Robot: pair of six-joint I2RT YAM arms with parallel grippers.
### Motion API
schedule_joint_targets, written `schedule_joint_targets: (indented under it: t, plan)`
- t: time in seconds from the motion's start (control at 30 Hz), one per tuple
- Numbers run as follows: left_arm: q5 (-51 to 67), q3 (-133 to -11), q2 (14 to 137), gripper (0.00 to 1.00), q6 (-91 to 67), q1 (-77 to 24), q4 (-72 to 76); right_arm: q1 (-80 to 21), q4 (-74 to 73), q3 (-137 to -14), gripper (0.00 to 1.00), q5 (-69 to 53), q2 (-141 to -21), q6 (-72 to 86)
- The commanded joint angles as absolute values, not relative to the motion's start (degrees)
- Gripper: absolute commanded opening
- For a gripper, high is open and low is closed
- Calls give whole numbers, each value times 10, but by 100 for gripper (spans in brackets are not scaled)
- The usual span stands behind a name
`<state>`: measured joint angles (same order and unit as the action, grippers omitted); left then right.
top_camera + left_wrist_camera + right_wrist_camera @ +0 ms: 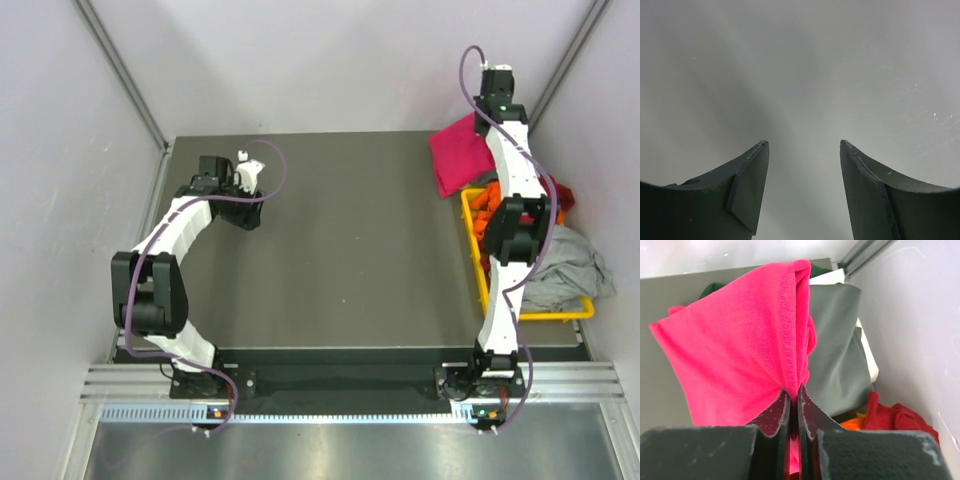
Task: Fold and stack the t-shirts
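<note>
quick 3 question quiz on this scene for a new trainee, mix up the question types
1. Multiple choice: what is the right hand shut on?
A) the pink t-shirt
B) a blue towel
C) nothing
2. True or false: the left hand is holding a t-shirt.
3. Short answer: what is the grey t-shirt spilling over the edge of?

Key
1. A. A fold of pink cloth is pinched between the shut fingers.
2. False. Its fingers stand apart, with only bare table between them.
3. The yellow bin at the right side of the table.
</note>
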<state>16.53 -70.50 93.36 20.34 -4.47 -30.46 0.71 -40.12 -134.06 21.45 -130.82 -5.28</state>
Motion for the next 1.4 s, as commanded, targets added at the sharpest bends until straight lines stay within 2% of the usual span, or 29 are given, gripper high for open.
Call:
schedule_joint_targets:
  t: [0.0, 0.63, 0.83, 0.87, 0.9, 0.93, 0.97, 1.07, 1.23, 1.37]
  plan:
    - [163, -725, 938, 64, 207, -43, -295, 33, -380, -1377, 0, 181, -1247, -35]
    - [146, -729, 959, 64, 205, -43, -298, 132, -298, -1369, 0, 93, -1328, 23]
    - [135, -737, 972, 64, 207, -43, -304, 157, -250, -1332, 0, 74, -1352, 42]
    - [134, -737, 975, 64, 207, -43, -304, 160, -239, -1328, 6, 55, -1359, 40]
    - [135, -738, 976, 64, 205, -43, -304, 162, -236, -1328, 19, 44, -1363, 35]
    - [136, -738, 979, 64, 204, -43, -304, 162, -234, -1330, 37, 41, -1368, 30]
    - [138, -738, 980, 64, 204, -43, -304, 161, -234, -1332, 66, 45, -1373, 28]
    - [142, -739, 986, 64, 204, -44, -309, 162, -243, -1332, 91, 64, -1369, 21]
    - [145, -737, 979, 64, 211, -44, -315, 149, -248, -1298, 97, 94, -1306, -18]
    - [142, -730, 959, 64, 222, -44, -318, 128, -236, -1200, 100, 119, -1231, -36]
